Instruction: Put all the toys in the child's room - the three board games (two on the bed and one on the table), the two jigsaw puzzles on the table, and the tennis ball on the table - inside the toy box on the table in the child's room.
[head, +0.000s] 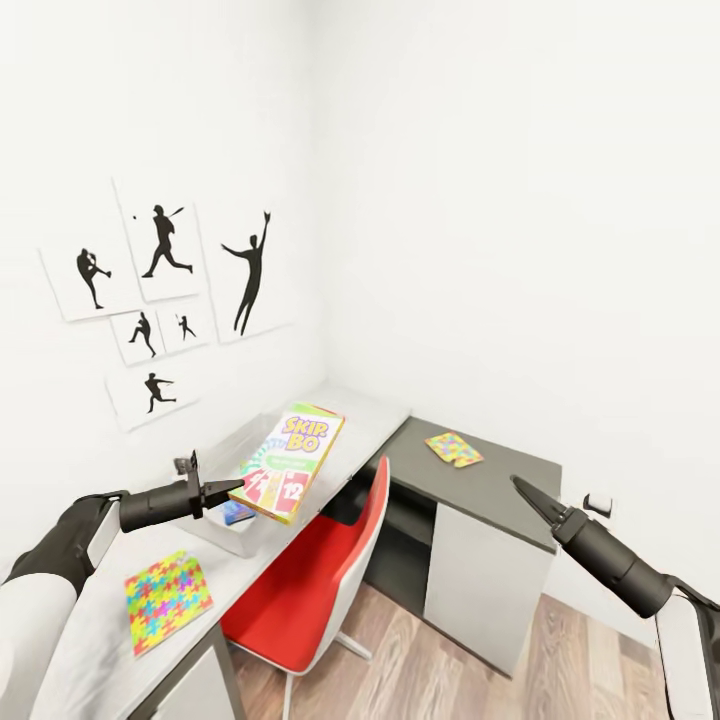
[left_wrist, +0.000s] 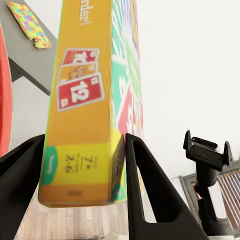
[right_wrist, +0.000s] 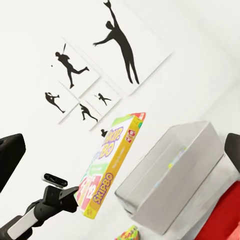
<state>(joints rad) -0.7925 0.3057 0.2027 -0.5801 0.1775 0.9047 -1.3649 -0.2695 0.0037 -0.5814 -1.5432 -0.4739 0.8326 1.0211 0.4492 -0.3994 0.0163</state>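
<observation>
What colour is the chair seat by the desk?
Red, seen best in the head view: chair.

The SKIP-BO box (head: 288, 462) looks like printed card with a smooth, faintly glossy skin. The left end effector (left_wrist: 75, 165) has fingers (left_wrist: 150, 195) of matt black plastic (no shine on them). The toy box (right_wrist: 170, 172) is matt pale-grey plastic. The table (head: 90, 640) has a smooth matt top; the chair (head: 305, 590) is glossy red plastic; the floor (head: 480, 690) shows wood grain.
</observation>
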